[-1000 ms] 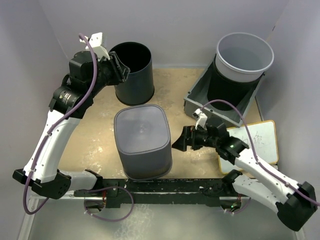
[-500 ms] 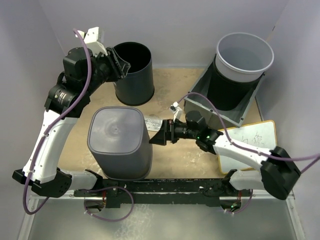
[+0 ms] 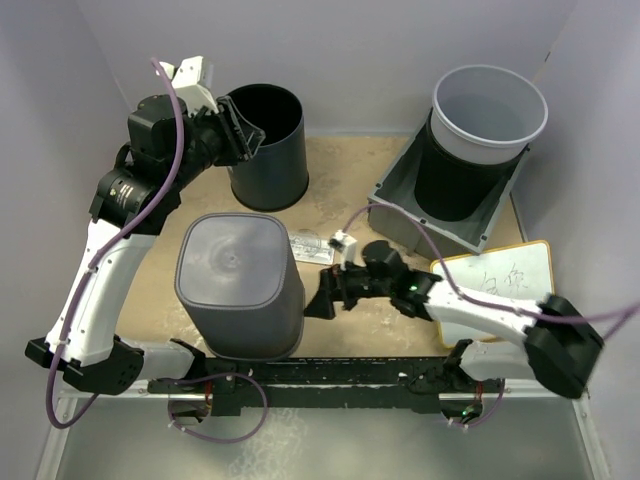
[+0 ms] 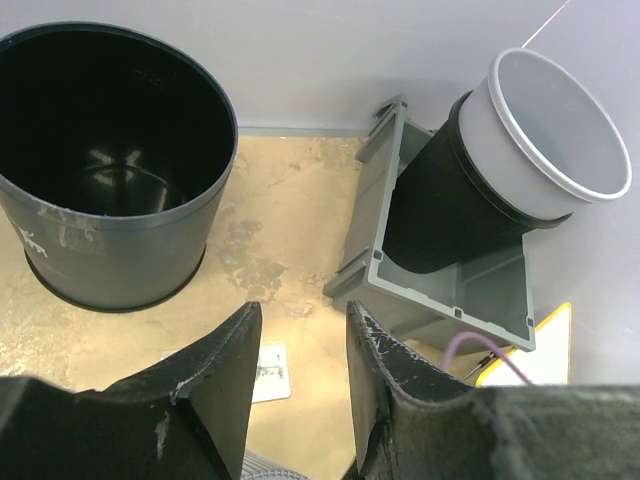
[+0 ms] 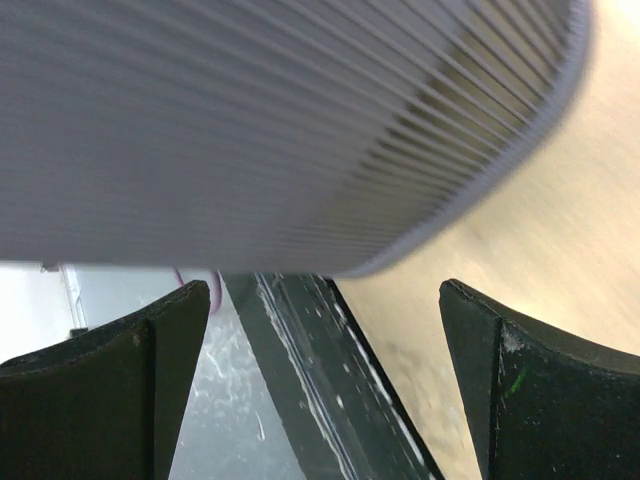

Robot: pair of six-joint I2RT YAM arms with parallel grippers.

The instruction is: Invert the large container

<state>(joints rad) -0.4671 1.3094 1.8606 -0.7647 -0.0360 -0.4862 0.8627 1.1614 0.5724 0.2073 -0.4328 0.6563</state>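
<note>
Top external view: the large grey ribbed plastic container (image 3: 238, 285) stands on the tan table (image 3: 345, 175) with its closed base facing up, near the front edge and in front of the round black bucket (image 3: 268, 145). The right gripper (image 3: 322, 297) sits just beside its right wall, fingers spread wide and empty; whether a fingertip touches the ribs is hard to tell. The left gripper (image 4: 300, 370) hovers by the black bucket's rim, fingers (image 4: 215, 385) narrowly parted, holding nothing.
</note>
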